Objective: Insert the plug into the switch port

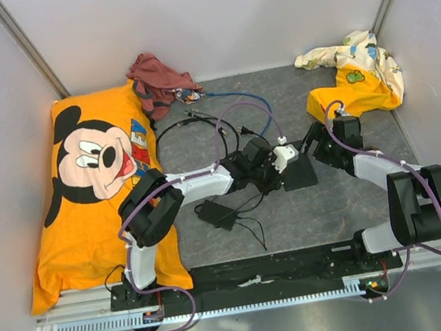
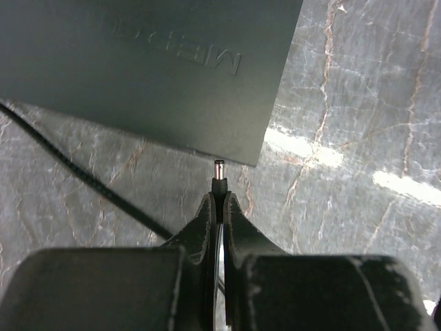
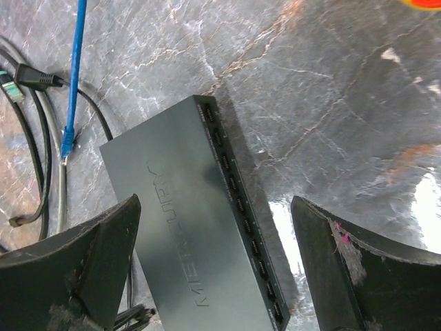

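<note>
The switch (image 1: 298,172) is a flat matte-black box lying mid-table. My left gripper (image 2: 219,200) is shut on the plug (image 2: 219,183), a small black barrel with a metal tip. The tip points at the switch's (image 2: 138,69) near edge, close to its right corner, with a small gap left. The switch port on that edge is hidden from this view. In the right wrist view the switch (image 3: 172,227) shows a row of several sockets (image 3: 238,203) along its other long side. My right gripper (image 3: 215,201) hangs open above the box, one finger on each side, touching nothing.
The adapter brick (image 1: 216,214) with its cord lies left of the switch. A thin black cord (image 2: 69,172) crosses the floor under the left gripper. Loose cables (image 3: 41,138) and a blue cable (image 3: 74,76) lie behind. The Mickey pillow (image 1: 94,185) and clothes (image 1: 161,78) sit left, more cloth (image 1: 353,73) at the right.
</note>
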You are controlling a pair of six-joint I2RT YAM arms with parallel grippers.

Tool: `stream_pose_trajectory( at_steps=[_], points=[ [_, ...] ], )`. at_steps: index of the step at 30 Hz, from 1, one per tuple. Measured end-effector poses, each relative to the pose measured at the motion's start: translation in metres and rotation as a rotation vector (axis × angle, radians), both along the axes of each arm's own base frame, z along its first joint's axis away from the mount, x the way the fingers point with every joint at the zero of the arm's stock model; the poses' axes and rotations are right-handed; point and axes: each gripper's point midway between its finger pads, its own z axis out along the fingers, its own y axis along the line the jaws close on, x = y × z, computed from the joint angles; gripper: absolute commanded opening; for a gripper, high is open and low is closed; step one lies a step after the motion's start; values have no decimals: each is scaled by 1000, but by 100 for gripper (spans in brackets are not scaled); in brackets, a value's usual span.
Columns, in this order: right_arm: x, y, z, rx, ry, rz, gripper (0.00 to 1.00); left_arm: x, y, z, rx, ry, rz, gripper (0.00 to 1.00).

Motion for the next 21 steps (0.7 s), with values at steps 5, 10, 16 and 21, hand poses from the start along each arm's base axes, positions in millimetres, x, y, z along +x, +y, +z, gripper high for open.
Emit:
stream_pose_trajectory(
  at_steps=[5,10,16,21],
  points=[
    [0,4,-5,17,9,16,98,3,-1,-8,44,-10,-11,1],
    [-1,7,-8,30,21,27,98,6,4,-18,92,-18,-11,2],
    [1,10,-6,43,5,40,98,6,5,-17,104,-22,-16,1],
    [1,11,-9,54,14,46,98,5,3,-15,107,-22,-22,2]
  ],
)
